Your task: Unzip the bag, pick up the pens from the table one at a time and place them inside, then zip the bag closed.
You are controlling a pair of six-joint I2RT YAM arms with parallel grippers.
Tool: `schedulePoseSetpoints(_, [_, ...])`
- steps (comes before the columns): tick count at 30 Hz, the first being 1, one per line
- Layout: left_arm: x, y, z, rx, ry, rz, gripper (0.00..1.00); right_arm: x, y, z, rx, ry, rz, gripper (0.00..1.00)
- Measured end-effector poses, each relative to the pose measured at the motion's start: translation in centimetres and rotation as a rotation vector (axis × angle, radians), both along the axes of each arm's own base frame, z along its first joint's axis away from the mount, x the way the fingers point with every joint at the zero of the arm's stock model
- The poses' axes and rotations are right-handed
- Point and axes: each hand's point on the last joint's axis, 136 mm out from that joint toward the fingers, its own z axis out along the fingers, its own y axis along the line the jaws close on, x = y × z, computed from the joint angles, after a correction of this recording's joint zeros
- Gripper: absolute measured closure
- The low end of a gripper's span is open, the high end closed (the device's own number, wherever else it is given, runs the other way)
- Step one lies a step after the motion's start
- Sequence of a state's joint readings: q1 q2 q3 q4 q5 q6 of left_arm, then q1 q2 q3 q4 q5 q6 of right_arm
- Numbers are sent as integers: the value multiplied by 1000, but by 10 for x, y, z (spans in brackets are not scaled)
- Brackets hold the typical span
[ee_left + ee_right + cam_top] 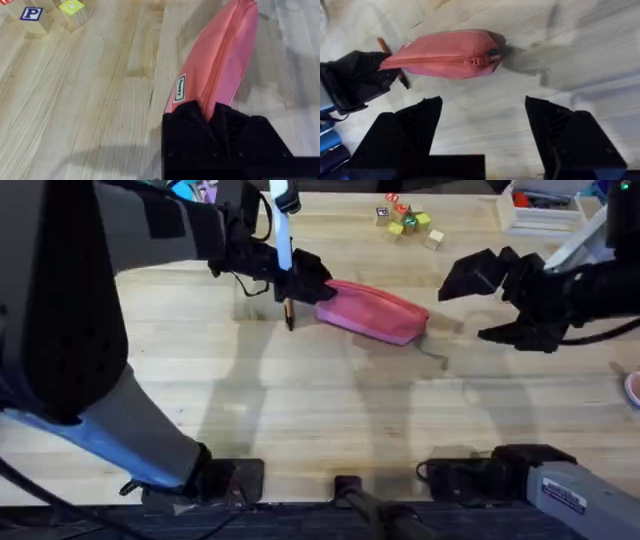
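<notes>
The table [320,420] is lying bare along its near part, light planks running left to right. Farther in, near the middle, the bag [373,311] is held up by its left end, its zipper closed along the middle in the right wrist view. The left gripper [305,280] is pinching the bag's left end, fingers [200,125] closed on the pink fabric. An orange pen [289,314] is lying just beside that gripper. To the right, the right gripper [495,300] is hovering clear of the bag, fingers [415,125] spread wide and holding nothing. At the far edge, lettered blocks [405,222] are sitting clustered together.
</notes>
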State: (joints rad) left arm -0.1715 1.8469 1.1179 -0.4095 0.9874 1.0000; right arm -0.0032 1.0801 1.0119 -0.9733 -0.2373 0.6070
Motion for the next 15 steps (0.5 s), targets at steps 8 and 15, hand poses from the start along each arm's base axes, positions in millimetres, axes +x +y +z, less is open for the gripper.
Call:
schedulePoseSetpoints(8, [0, 0, 0, 0, 0, 0, 958, -9, -4, 4, 139, 34, -27, 7])
schedulePoseSetpoints(15, [0, 0, 0, 0, 0, 0, 958, -21, -7, 2, 238, -11, 16, 6])
